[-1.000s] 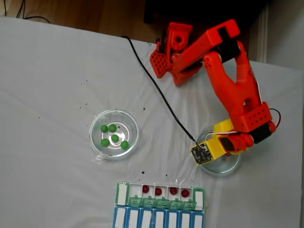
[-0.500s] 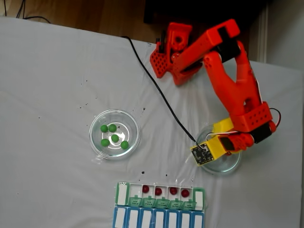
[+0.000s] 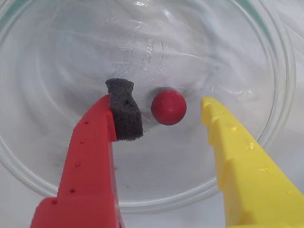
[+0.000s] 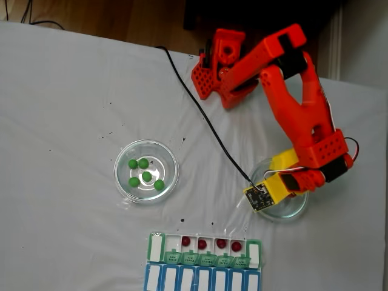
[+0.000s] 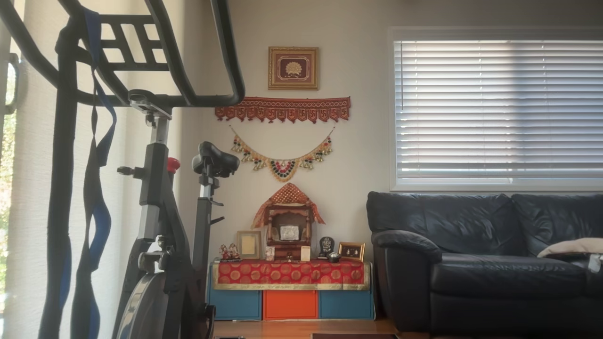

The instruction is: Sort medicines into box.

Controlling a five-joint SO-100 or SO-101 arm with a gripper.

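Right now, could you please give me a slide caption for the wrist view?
Open jaws straddle a lone red ball inside a clear glass dish.

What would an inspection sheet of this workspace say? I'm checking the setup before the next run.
Surface: white cloth, creased, dark specks.
Job's things: five green balls in left dish; one red ball in right dish; pill box holds four red balls.
Clutter: nothing seen.
Gripper: open, fingers either side of the red ball, not touching.
Cables: black cable across cloth.
Surroundings: sofa, exercise bike.
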